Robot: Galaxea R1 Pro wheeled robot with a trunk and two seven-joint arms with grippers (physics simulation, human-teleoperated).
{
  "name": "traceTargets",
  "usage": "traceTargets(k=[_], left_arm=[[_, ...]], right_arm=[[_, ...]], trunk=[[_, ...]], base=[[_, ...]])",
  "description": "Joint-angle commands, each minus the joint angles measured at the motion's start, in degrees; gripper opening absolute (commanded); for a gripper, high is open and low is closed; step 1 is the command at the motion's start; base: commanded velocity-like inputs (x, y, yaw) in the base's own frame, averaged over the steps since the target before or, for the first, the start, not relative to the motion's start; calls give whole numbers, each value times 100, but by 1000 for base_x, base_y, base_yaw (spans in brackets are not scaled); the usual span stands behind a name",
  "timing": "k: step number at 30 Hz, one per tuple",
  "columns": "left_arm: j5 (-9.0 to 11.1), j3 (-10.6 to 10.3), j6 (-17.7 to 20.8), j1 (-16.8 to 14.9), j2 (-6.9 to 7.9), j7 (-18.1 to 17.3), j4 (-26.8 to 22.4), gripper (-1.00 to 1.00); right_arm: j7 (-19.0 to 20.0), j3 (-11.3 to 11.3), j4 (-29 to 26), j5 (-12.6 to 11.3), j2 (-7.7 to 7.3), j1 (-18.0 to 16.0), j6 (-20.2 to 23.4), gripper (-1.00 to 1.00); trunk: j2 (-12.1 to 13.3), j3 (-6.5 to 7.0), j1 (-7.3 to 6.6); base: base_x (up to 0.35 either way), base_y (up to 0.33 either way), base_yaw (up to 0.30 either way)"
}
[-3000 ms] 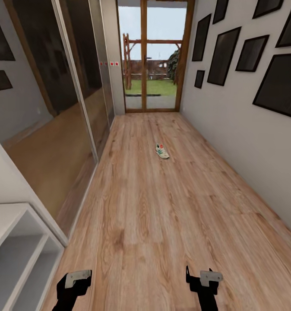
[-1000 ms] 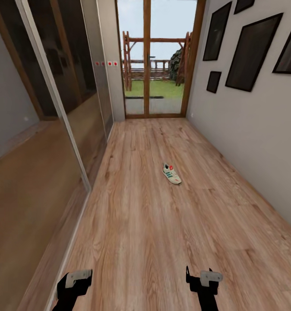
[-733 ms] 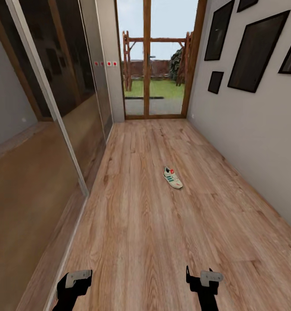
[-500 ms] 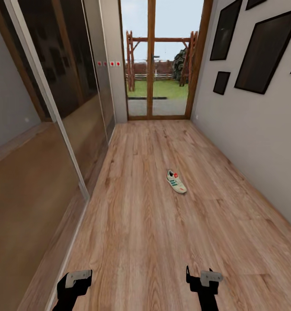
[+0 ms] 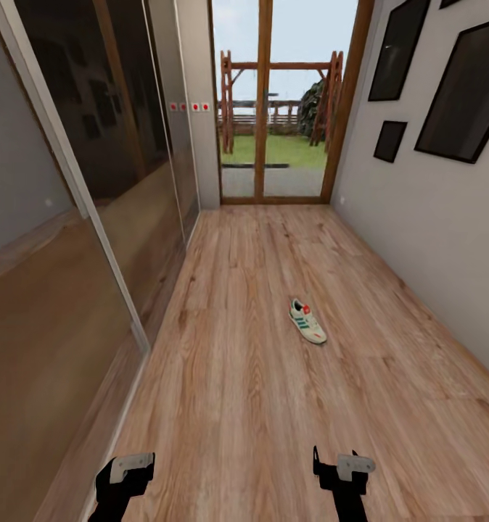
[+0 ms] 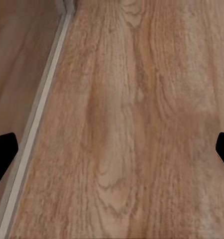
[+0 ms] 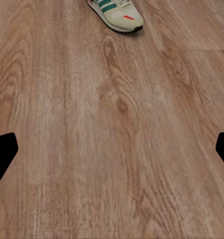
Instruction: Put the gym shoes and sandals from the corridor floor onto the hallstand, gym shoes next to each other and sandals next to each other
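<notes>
One gym shoe (image 5: 307, 321), cream with green stripes and a red-orange patch, lies on the corridor floor (image 5: 230, 391) ahead and slightly right of centre. It also appears in the right wrist view (image 7: 117, 14), well beyond the fingers. My left gripper (image 5: 126, 470) and right gripper (image 5: 344, 467) hang low at the near edge, both far short of the shoe. In each wrist view the black fingertips (image 6: 2, 149) (image 7: 3, 152) stand wide apart over bare planks, so both the left gripper (image 6: 112, 152) and the right gripper (image 7: 112, 152) are open and hold nothing. The sandals and the hallstand are out of view.
A dark glass-fronted wardrobe (image 5: 92, 181) runs along the left side, its bottom rail (image 6: 37, 119) close to my left gripper. The right wall (image 5: 433, 239) carries dark framed pictures (image 5: 466, 90). A wood-framed glass door (image 5: 273, 123) closes the far end.
The camera has travelled forward down the corridor: the white rack at the left has slid out of view and the gym shoe looks nearer. Both arms hold the same pose.
</notes>
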Motion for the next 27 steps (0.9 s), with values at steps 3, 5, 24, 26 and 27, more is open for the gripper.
traceTargets(k=[3,5,24,26,27], left_arm=[[-63,26,-27,-4,-7,-4,2,100],[-64,25,-28,-4,-10,-4,2,100],[-71,24,-29,-4,-10,-4,2,100],[-70,24,-29,-4,-11,-4,2,100],[-71,24,-29,-4,-10,-4,2,100]], right_arm=[[-29,-31,4,61,4,-4,-11,100],[-29,-31,4,61,4,-4,-11,100],[-29,-31,4,61,4,-4,-11,100],[-29,-31,4,61,4,-4,-11,100],[-29,-31,4,61,4,-4,-11,100]], trunk=[[-2,-5,3],[-2,-5,3],[-2,-5,3],[-2,-5,3],[-2,-5,3]], base=[[339,61,1],[339,33,0],[339,2,0],[339,0,0],[339,0,0]])
